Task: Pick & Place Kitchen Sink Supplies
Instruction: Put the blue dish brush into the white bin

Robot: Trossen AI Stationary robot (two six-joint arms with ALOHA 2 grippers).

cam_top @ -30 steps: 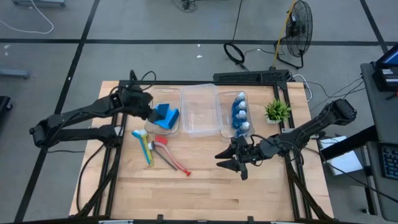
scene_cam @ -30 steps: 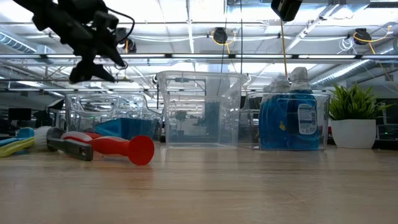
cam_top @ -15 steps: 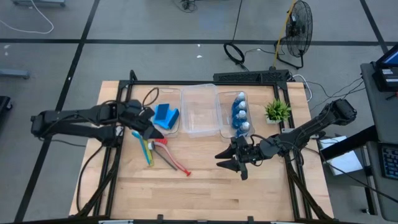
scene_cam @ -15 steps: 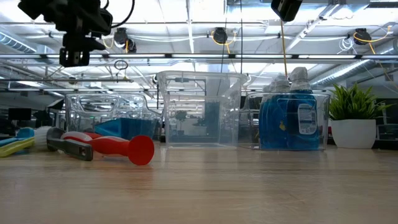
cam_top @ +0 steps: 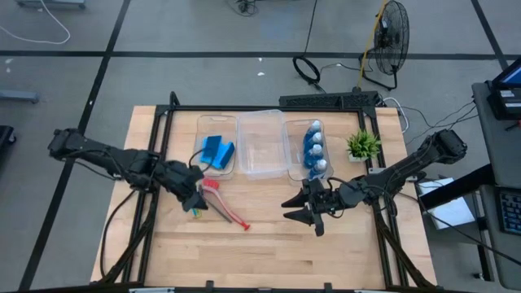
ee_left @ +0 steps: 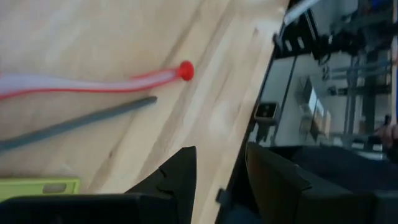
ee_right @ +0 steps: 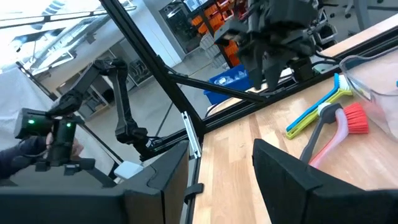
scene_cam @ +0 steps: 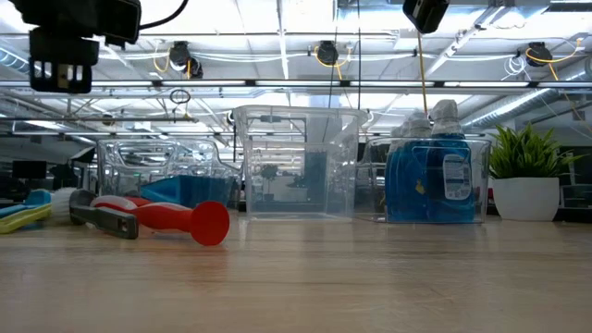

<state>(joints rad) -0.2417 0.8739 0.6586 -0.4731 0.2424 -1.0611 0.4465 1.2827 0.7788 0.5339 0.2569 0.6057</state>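
High view: left gripper [cam_top: 194, 201], jaws parted and empty, hangs over the dish brushes [cam_top: 213, 198] left of centre; right gripper [cam_top: 307, 215] waits parted, empty, on bare table [cam_top: 269, 244] with open board toward the front edge.

Bare table [cam_top: 269, 240] lies open in front of the bins [cam_top: 262, 145].

Bottle label [scene_cam: 450, 176] — print unreadable.

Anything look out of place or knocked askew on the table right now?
Nothing is spilled or damaged. The sponges lie tilted in the left bin rather than flat, and the red brush lies loose on the table with other brushes. The left end effector hangs above those brushes; the right end effector waits in front of the bottles.
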